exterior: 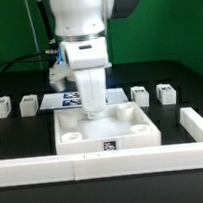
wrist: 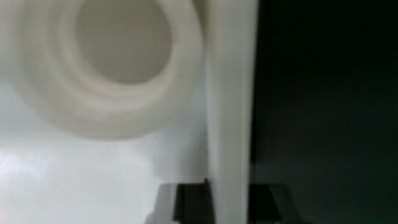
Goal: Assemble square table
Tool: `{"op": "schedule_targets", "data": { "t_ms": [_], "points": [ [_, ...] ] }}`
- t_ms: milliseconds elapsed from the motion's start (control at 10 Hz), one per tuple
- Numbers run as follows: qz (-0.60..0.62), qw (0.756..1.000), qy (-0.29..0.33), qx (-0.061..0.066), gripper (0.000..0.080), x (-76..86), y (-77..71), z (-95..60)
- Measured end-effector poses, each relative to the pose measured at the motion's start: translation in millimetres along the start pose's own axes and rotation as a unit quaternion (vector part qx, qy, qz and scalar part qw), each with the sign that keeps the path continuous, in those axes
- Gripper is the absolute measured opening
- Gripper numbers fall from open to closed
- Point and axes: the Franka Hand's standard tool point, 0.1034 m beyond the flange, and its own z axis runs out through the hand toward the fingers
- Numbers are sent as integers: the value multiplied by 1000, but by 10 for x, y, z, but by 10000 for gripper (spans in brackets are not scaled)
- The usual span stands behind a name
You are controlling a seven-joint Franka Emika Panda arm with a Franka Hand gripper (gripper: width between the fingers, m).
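The square table (exterior: 81, 144), a white slab with a raised rim and round corner sockets, lies tag-forward in the middle of the black table. My gripper (exterior: 94, 112) reaches straight down onto its far rim, a little toward the exterior view's left of centre. In the wrist view the thin white rim wall (wrist: 228, 100) runs between the dark fingers (wrist: 192, 203), and my gripper (wrist: 231, 205) is shut on it. A round socket (wrist: 116, 60) shows beside the wall. Small white tagged legs stand in a row behind: two at the exterior view's left (exterior: 1, 105) (exterior: 28, 104), two at its right (exterior: 140, 94) (exterior: 166, 92).
A long white rail (exterior: 56, 169) runs across the front, and another rail (exterior: 197, 123) angles along the exterior view's right. The marker board (exterior: 57, 98) lies flat behind the slab, partly hidden by my arm. A green backdrop closes the far side.
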Motion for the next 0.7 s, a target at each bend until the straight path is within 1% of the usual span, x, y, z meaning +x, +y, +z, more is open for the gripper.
{"op": "schedule_targets", "data": {
  "t_ms": [200,300,400,500,700],
  "points": [
    [27,1000,4,-8,60,249,146,-9],
    [36,999,8,-12,60,401,252,-7],
    [41,999,11,-17,60,501,357,-4],
    [44,999,13,-13,60,565,380,20],
    [43,999,13,-8,60,625,384,22]
  ]
}}
